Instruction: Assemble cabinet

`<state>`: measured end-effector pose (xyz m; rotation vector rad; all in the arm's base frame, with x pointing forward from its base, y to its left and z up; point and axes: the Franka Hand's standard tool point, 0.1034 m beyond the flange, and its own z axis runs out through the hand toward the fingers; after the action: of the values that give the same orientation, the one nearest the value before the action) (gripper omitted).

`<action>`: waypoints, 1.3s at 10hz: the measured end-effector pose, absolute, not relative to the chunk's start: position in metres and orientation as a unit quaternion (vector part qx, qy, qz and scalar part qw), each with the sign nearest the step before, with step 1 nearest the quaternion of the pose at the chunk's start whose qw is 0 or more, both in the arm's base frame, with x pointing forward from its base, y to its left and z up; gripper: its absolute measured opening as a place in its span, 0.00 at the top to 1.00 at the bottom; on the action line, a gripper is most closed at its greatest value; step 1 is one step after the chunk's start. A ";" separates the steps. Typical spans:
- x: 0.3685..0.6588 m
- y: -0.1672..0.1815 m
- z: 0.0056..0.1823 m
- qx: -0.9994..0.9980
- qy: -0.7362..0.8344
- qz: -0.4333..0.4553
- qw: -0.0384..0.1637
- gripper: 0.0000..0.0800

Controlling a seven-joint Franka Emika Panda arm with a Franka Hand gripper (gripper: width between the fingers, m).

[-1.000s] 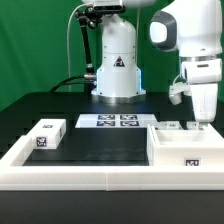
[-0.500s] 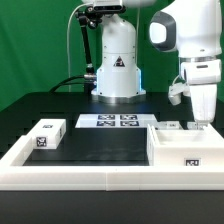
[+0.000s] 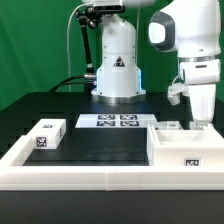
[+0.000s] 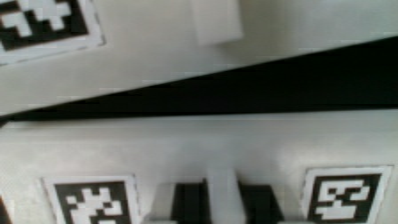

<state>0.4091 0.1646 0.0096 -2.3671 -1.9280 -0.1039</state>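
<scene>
The cabinet (image 3: 186, 150), a large white box with square tags, lies at the exterior view's right, inside the rail. My gripper (image 3: 203, 122) points straight down at its far right edge. In the wrist view a small white piece behind the cabinet fills the lower half of the frame, with one tag (image 4: 89, 200) on one side of the gripper (image 4: 222, 205) and a second tag (image 4: 347, 195) on the other. The dark fingers (image 4: 191, 205) stand close together with a thin white strip of that small piece between them. A small white tagged block (image 3: 46, 134) lies at the left.
The marker board (image 3: 122, 121) lies in front of the robot base (image 3: 117, 65). A long low white border rail (image 3: 90, 172) runs along the front and up the left. Two small tagged pieces (image 3: 171, 126) sit at the cabinet's far edge. Another tagged white surface (image 4: 45, 30) shows beyond a black gap.
</scene>
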 end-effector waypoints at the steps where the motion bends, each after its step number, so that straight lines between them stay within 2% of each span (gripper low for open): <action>1: 0.409 0.165 0.010 -0.774 -0.631 -0.034 0.043 0.91; 2: 0.410 0.163 0.012 -0.775 -0.630 -0.033 0.042 0.91; 6: 0.422 0.147 0.051 -0.776 -0.630 -0.025 0.018 0.91; 8: 0.433 0.133 0.062 -0.778 -0.628 -0.020 0.012 0.91; 13: 0.429 0.134 0.054 -0.774 -0.632 -0.020 0.017 0.91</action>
<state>0.4294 0.1340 0.0540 -2.4071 -1.9659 -0.0629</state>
